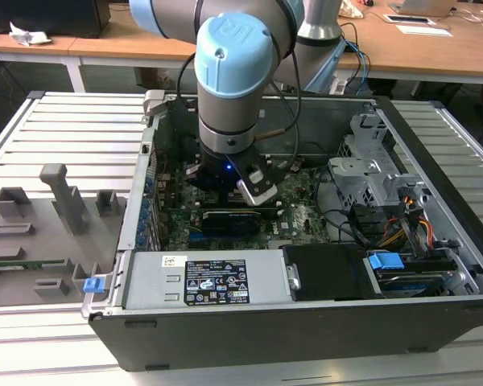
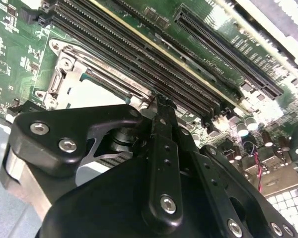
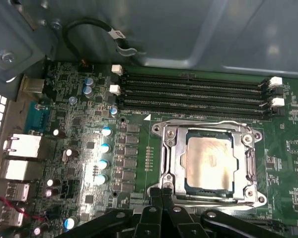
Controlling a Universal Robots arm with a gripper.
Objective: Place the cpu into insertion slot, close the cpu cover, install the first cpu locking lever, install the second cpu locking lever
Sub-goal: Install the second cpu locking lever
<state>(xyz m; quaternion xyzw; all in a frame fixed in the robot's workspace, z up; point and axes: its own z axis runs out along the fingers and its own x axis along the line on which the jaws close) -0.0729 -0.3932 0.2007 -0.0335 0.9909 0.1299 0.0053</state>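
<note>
The cpu [image 3: 210,162] lies seated in the insertion slot [image 3: 176,163], with the cpu cover [image 3: 248,136] down around it.

In the first wrist view the chip's dull silver top shows through the square window of the metal frame, right of centre in the lower half of the picture, just below the rows of long black memory slots [image 3: 193,94] on the green motherboard [image 3: 79,148]. The end effector [image 3: 161,198] sits at the bottom edge of that picture with its fingertips pressed together, clamped on nothing, touching or just over the frame's near corner. In the exterior view the arm reaches down into the open computer case [image 1: 137,233], the end effector [image 1: 225,193] near the picture's centre above the board. A grey fixture plate [image 1: 32,233] lies on the worktop at the exterior view's left.
</note>
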